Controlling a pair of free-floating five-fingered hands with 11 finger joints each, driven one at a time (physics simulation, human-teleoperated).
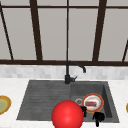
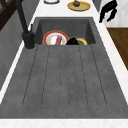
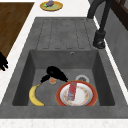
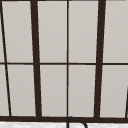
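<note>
My left hand (image 1: 84,110) is down in the sink basin (image 3: 37,60), its wrist hidden behind a big red ball (image 1: 67,115). That hand (image 3: 56,72) hovers with relaxed fingers just over a small orange thing (image 3: 52,80), with a banana (image 3: 34,95) to its near side. It also sits beside the banana (image 2: 82,41) in the left side view, hand (image 2: 72,41). A red-rimmed plate (image 3: 87,96) carrying a red and blue pack (image 3: 72,90) lies beside it. My right hand (image 1: 98,117) hangs open over the counter's front edge, hand (image 2: 108,10).
A black faucet (image 1: 68,75) stands behind the sink, and the ribbed drainboard (image 2: 65,75) lies to the basin's left. A yellow plate of food (image 3: 51,5) sits on the left counter, another (image 2: 78,5) on the right. A window (image 4: 67,60) fills the wall.
</note>
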